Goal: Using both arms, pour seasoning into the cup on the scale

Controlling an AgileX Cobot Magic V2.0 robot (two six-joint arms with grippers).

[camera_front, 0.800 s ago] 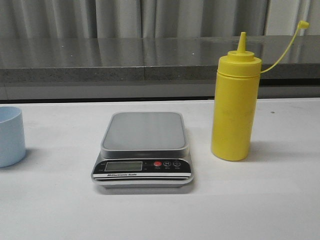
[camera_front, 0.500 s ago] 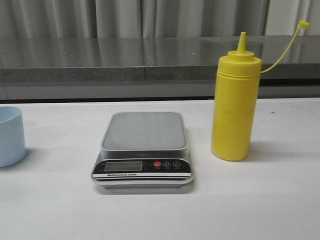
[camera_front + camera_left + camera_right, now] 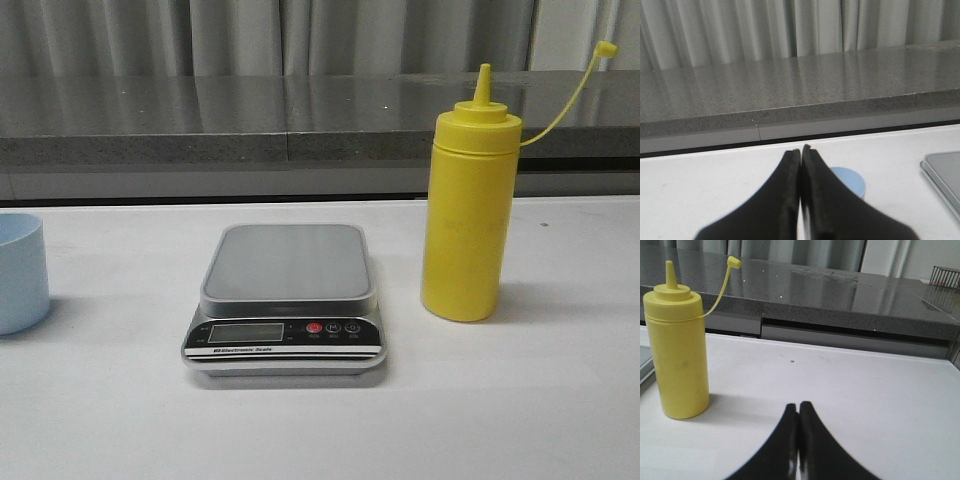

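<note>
Yellow plastic marks out the seasoning bottle (image 3: 470, 215): tall, upright, its pointed nozzle uncapped and the thin tethered cap (image 3: 604, 48) swung off to the side. It stands on the white counter (image 3: 520, 400) just to the right of the scale (image 3: 285, 303), near it but not touching. The scale's grey platform is bare. The pale blue cup (image 3: 20, 272) sits well to the left at the edge of my front view, so I judge nothing has started. On my wrist feeds the left gripper (image 3: 801, 152) and the right gripper (image 3: 798, 407) both show jaws pressed together, empty, hanging short of their targets. Next I'd open the left jaws, take the cup and set it square on the platform, while the right opens for the bottle.
</note>
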